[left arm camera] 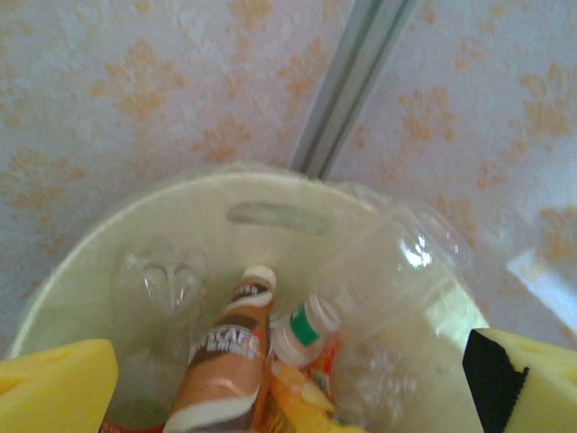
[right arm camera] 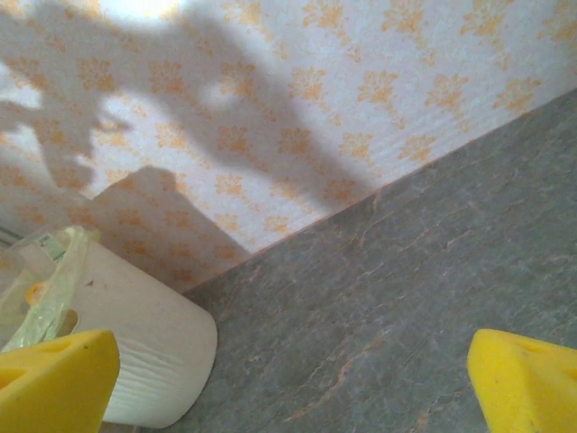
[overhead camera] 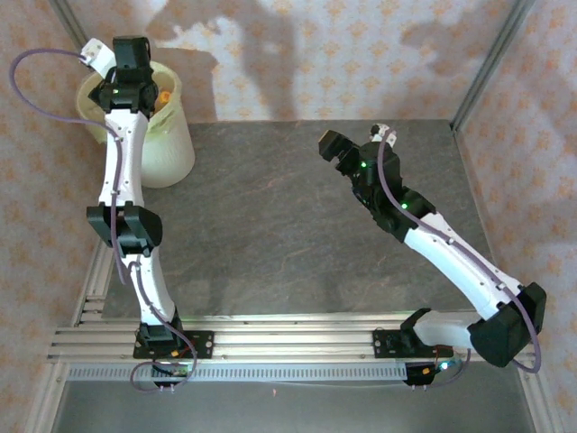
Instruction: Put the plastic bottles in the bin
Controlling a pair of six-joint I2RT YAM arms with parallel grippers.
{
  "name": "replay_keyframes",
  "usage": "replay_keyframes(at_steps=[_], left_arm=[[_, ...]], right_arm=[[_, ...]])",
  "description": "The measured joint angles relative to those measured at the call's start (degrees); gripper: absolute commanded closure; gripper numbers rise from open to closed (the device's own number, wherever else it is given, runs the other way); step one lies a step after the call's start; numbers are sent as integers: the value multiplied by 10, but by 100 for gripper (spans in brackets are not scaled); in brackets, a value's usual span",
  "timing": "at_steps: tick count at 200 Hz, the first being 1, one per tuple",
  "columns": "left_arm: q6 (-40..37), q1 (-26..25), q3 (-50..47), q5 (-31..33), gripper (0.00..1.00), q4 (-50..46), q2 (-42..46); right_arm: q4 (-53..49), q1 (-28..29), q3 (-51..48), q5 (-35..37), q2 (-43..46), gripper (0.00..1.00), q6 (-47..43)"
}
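The cream-white bin [overhead camera: 171, 144] stands at the table's far left corner. My left gripper [overhead camera: 133, 68] hangs straight over its mouth. In the left wrist view that gripper [left arm camera: 288, 388] is open, its yellow pads [left arm camera: 54, 388] wide apart with nothing between them. Below it, inside the bin [left arm camera: 270, 212], lie several plastic bottles: a brown-labelled one [left arm camera: 221, 361], one with a white cap and green band [left arm camera: 305, 329], and clear ones [left arm camera: 162, 280]. My right gripper [overhead camera: 353, 142] hovers open over the table's far middle. Between its pads [right arm camera: 288, 388] is bare table.
The grey stone-patterned table [overhead camera: 270, 225] is walled by orange-patterned paper at the back and sides. A metal frame post [left arm camera: 347, 81] rises behind the bin. In the right wrist view the bin [right arm camera: 153, 352] stands at the lower left.
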State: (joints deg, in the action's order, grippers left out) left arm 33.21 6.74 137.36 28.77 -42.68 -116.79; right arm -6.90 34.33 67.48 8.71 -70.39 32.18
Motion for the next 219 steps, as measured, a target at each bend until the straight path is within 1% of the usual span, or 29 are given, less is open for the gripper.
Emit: replay_keyframes(at_steps=[21, 50, 77, 102, 118, 130, 162, 192, 219], left_arm=[[0, -5, -118, -43, 0, 26, 82], [-4, -16, -290, -106, 0, 98, 236], [-14, -19, -392, -152, 0, 158, 366], [-37, -18, -471, -205, 0, 195, 459], [-56, -18, -521, -238, 0, 211, 498], [-66, -19, -568, -249, 0, 220, 521], [-83, -19, -708, -244, 0, 229, 567], [-107, -19, -817, -245, 0, 256, 596], [-130, -19, -928, -233, 0, 321, 621]], right_arm=[[1, 0, -7, 22, 8, 1, -11], [3, -7, -37, 49, 30, 1, -41], [-2, -15, -68, 77, 58, 1, -74], [-9, -33, -95, 112, 86, 1, -98], [-7, -52, -122, 132, 105, 1, -116], [-2, -69, -149, 150, 119, 1, -133], [30, -132, -240, 173, 144, 1, -180], [66, -210, -313, 162, 132, 1, -216], [120, -282, -364, 113, 88, 1, -231]])
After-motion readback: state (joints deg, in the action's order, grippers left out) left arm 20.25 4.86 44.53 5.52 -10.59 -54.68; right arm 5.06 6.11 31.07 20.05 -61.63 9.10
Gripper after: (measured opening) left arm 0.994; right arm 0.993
